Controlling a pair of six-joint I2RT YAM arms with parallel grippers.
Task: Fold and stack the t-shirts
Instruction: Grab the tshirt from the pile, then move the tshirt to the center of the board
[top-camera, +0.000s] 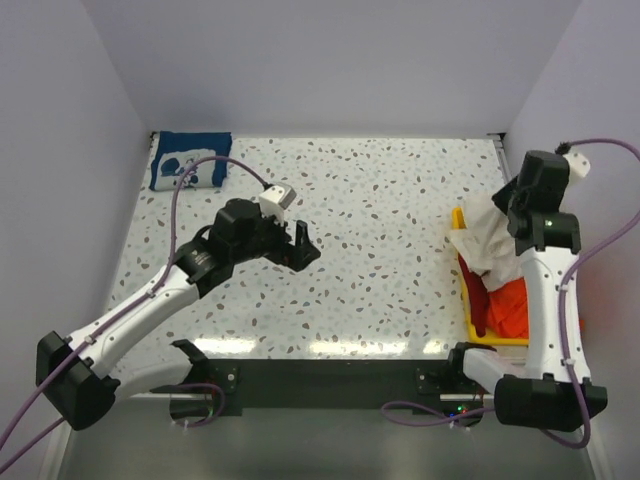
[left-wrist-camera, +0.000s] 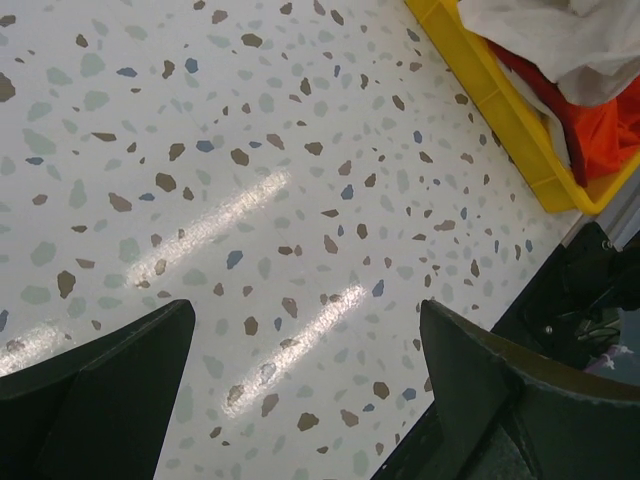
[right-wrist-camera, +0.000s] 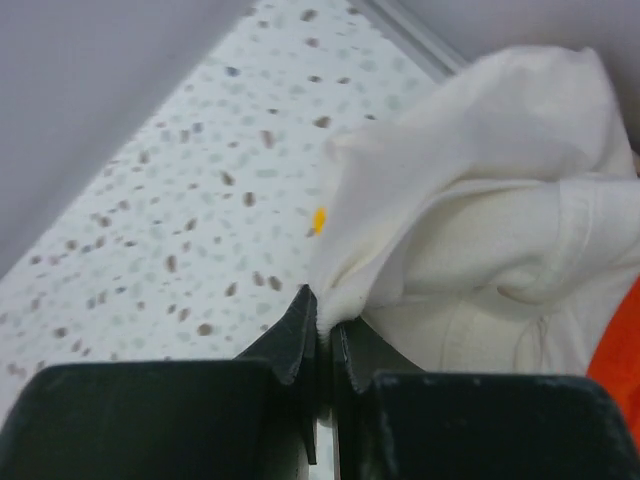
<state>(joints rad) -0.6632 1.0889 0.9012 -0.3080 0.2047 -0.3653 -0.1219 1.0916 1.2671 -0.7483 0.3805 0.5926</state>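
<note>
— What do we have nearest us, on the right?
— The yellow bin (left-wrist-camera: 510, 110) sits on the speckled bench (top-camera: 380, 210), with the orange-red t-shirt (top-camera: 512, 305) bunched inside. Our right end effector (right-wrist-camera: 322, 318) is pinched tight on a fold of the cream t-shirt (right-wrist-camera: 480, 190), which hangs over the bin's far end.
— And our left?
— Our left end effector (left-wrist-camera: 305, 330) hovers above mid-bench, fingers spread wide. Farthest off, the navy t-shirt (top-camera: 190, 160) lies folded in the far left corner.
</note>
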